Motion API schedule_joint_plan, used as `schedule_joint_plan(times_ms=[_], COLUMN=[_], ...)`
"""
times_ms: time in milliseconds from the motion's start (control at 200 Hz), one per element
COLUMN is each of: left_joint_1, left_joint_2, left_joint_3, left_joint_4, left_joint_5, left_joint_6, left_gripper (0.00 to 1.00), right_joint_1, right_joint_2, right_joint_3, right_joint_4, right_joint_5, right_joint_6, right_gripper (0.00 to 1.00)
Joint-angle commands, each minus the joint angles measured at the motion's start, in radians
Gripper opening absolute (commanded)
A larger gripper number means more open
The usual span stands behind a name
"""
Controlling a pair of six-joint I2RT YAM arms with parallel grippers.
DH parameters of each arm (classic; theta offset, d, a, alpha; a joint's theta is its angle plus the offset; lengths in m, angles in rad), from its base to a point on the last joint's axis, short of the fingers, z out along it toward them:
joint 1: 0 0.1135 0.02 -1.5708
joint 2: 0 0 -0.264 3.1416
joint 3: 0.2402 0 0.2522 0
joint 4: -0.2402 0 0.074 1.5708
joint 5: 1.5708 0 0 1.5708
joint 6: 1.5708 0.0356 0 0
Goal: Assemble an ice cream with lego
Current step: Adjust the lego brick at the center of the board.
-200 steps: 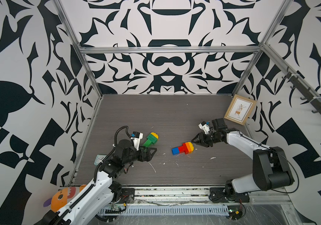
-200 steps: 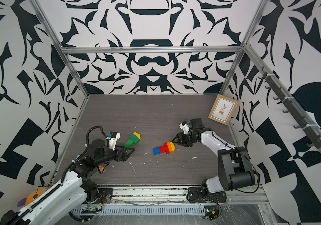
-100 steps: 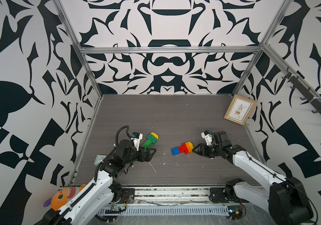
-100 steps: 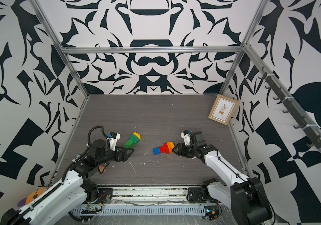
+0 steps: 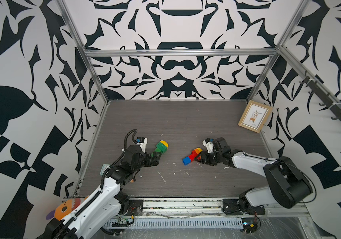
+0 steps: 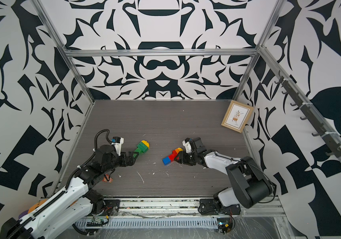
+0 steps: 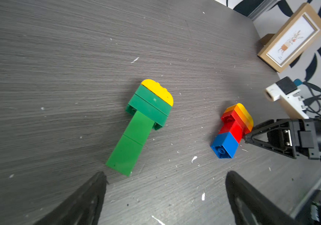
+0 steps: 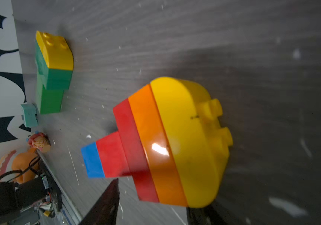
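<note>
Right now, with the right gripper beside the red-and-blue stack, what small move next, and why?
Probably ease the right gripper forward until its parted jaws straddle the red-and-blue stack. The stack lies flat on the table, and the jaws stand open close beside it, gripping nothing yet.

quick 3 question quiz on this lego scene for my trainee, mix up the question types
1. True or false: the left gripper is holding the green-and-yellow stack.
2. The narrow end of the red stack is which colour? A blue, B green, C white.
3. How many lego stacks lie on the table?
Key: 1 false, its jaws stand wide open; 2 A; 3 two.
</note>
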Motion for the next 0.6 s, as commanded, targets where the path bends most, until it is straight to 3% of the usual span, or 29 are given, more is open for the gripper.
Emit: schedule_joint_plan(times_ms=[0, 140, 235, 280, 395, 480, 595], left_joint_1=[-0.004, 0.002, 0.046, 0.088, 0.227, 0.323, 0.368], left_joint_2=[0.005, 0.021, 0.067, 0.097, 0.212, 0.337, 0.541], left_joint_3=[0.06, 0.04, -0.03, -0.057, -0.126, -0.16, -0.153], left_joint_4=[-0.031, 0.094, 0.331, 0.433, 0.672, 0.855, 1.052], left_joint_5=[-0.203, -0.546, -0.662, -0.656, -0.507, -0.341, -0.298], left_joint_6=[0.063, 0.197, 0.336, 0.372, 0.41, 0.407, 0.442], left_gripper=[0.99, 0.99, 0.99, 0.99, 0.99, 0.99, 0.99], right_joint_1=[0.003, -0.064, -0.19, -0.252, -0.305, -0.316, -0.324], right_joint_2=[0.042, -0.038, -0.161, -0.234, -0.378, -0.431, -0.43], right_joint_3=[0.08, 0.109, 0.096, 0.079, -0.001, -0.079, -0.178], right_joint_4=[0.053, -0.034, -0.106, -0.123, -0.085, 0.04, 0.278], right_joint_5=[-0.003, 0.048, 0.082, 0.122, 0.421, 0.614, 0.798], right_joint_6=[-0.046, -0.116, -0.168, -0.197, -0.301, -0.341, -0.396], right_gripper=[0.57, 0.59, 0.63, 0.64, 0.74, 0.81, 0.86])
